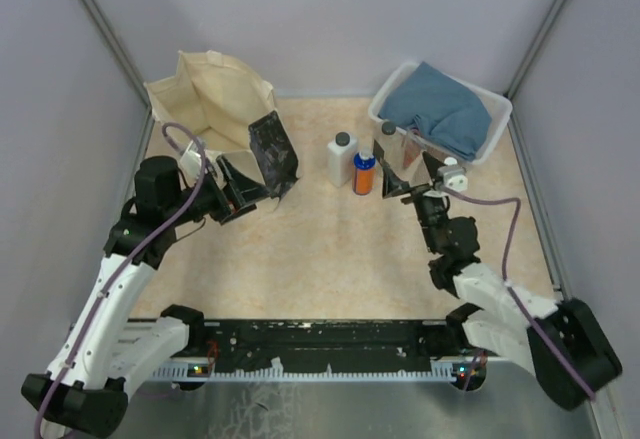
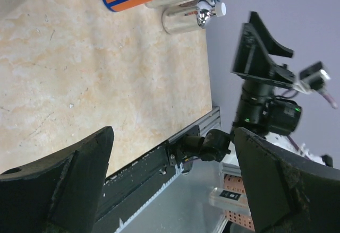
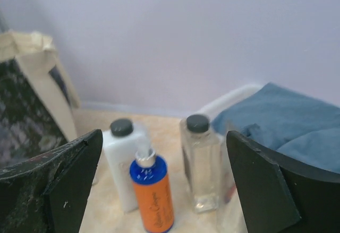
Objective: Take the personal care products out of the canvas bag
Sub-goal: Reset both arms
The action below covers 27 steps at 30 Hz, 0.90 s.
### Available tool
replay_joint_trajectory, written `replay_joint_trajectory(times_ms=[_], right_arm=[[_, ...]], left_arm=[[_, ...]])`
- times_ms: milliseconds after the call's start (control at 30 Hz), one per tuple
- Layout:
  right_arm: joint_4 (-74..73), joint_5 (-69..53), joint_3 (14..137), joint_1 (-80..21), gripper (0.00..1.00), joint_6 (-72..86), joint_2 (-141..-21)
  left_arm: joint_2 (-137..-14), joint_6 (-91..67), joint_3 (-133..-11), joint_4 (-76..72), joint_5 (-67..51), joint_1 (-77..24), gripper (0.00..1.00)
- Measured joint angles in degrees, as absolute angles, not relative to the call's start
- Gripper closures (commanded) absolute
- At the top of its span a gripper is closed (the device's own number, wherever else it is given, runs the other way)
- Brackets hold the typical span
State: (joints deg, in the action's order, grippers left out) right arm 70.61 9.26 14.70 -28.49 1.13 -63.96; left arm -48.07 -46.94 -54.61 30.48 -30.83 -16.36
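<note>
The canvas bag (image 1: 213, 107) stands open at the back left, its dark printed panel (image 1: 273, 149) facing right. Several personal care products stand upright on the table right of it, among them a white bottle with a grey cap (image 1: 342, 159), a blue-and-orange bottle (image 1: 364, 173) and a clear bottle with a dark cap (image 1: 388, 146). In the right wrist view the white bottle (image 3: 122, 166), the blue-and-orange one (image 3: 155, 198) and the clear one (image 3: 202, 164) stand just ahead of my right gripper (image 3: 162, 153). It is open and touches none of them. My left gripper (image 1: 243, 187) is open and empty at the bag's front corner.
A white basket (image 1: 494, 124) holding a blue cloth (image 1: 440, 111) stands at the back right, close behind the clear bottle. Grey walls enclose the table on three sides. The left wrist view shows the table's near rail (image 2: 154, 164) and my right gripper (image 2: 263, 58).
</note>
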Motion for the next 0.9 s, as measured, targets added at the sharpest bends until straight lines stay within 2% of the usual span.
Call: replay_joint_trajectory(times_ms=[133,267,333,467,667,833,900], right_arm=[[56.07,16.64,16.71,-27.49,0.01,-0.95,-49.80],[45.54,20.51,16.34,-19.11,0.01,-0.32,-45.87],[44.77,20.99,14.20,-14.52,0.01,-0.03,-46.46],[48.29,21.15,10.11,-8.40,0.01,-0.64,-55.29],[52.25,18.59,9.76,-5.10,0.01,1.28,-69.14],[69.38,15.25,4.95,-3.09,0.01,2.07,-81.21],[70.11,13.65,3.22,-3.07,0.01,2.09,-83.11]], left_arm=[[-50.98,-47.35,-52.97,25.26,-30.79,-16.71,0.00],[-56.84,-45.78,-52.49,20.21,-29.50,-19.29,0.00],[-59.51,-44.47,-52.36,18.35,-28.38,-20.91,0.00],[-63.55,-41.36,-52.25,15.59,-24.73,-23.81,0.00],[-66.76,-35.90,-52.23,14.41,-15.31,-25.69,0.00],[-64.27,-30.94,-49.36,12.36,-3.42,-25.78,0.00],[-62.50,-28.75,-46.78,10.33,0.73,-25.78,0.00]])
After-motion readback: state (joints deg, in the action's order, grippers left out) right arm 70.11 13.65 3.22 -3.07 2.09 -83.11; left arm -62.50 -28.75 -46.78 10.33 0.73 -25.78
